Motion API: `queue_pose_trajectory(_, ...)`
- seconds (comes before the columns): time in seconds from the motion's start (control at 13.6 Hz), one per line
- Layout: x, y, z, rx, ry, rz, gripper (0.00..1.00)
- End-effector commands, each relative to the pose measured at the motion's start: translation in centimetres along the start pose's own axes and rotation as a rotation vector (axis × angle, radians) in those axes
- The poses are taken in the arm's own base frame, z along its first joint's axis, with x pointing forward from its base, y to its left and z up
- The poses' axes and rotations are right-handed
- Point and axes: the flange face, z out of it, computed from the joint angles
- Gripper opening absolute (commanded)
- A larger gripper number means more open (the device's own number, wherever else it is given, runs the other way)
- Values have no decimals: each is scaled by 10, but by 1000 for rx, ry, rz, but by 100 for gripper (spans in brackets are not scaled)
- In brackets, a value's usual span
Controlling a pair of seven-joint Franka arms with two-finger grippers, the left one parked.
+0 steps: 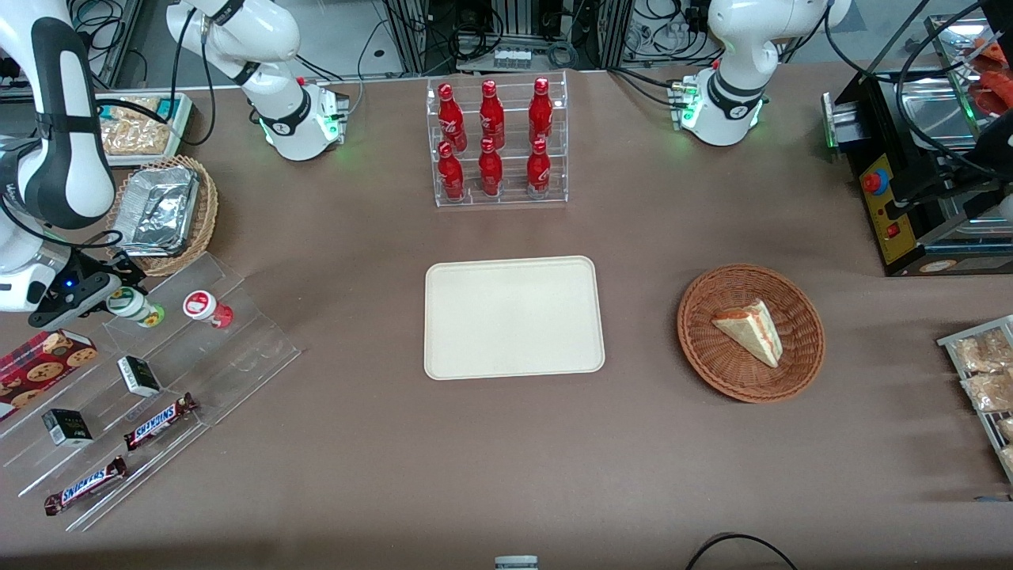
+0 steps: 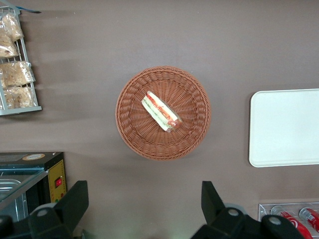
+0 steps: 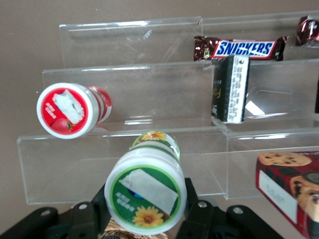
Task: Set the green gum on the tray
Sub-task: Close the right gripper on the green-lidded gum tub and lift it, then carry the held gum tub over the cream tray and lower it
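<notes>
The end effector point(image 1: 119, 299) is clenched on the green gum point(image 1: 134, 307), 1 finger pressed to each side of the bottle just under its white lid, at the acrylic step rack point(image 1: 150, 380) toward the working arm's end of the surface point(image 1: 506, 459). The green gum tilts above the rack's top step, just beside 1 red gum point(image 1: 207, 308). The rack also carries 2 Snickers bars point(image 1: 161, 421), 2 small dark boxes point(image 1: 139, 375) and 1 cookie box point(image 1: 43, 360). The tray point(image 1: 513, 317) lies bare mid-surface, well apart from the gum. 6 red bottles point(image 1: 492, 138) fill 1 clear stand. 1 wicker basket point(image 1: 750, 332) holds 1 sandwich wedge point(image 1: 750, 331).
</notes>
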Motion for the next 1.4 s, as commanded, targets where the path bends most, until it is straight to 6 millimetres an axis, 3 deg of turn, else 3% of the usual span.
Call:
queue_pose_trajectory(0.0, 15, 9, -35, 13, 14, -2, 0)
queue_pose_trajectory(0.29, 49, -4, -71, 60, -17, 24, 0)
queue_pose_trajectory(0.44, 77, -24, -87, 79, -39, 48, 0)
queue_pose_trajectory(0.59, 111, -58, -95, 96, -66, 84, 0)
queue_pose_trajectory(0.74, 143, -92, -93, 93, -79, 125, 0)
queue_pose_trajectory(1.32, 255, -239, -56, 86, -128, 351, 0)
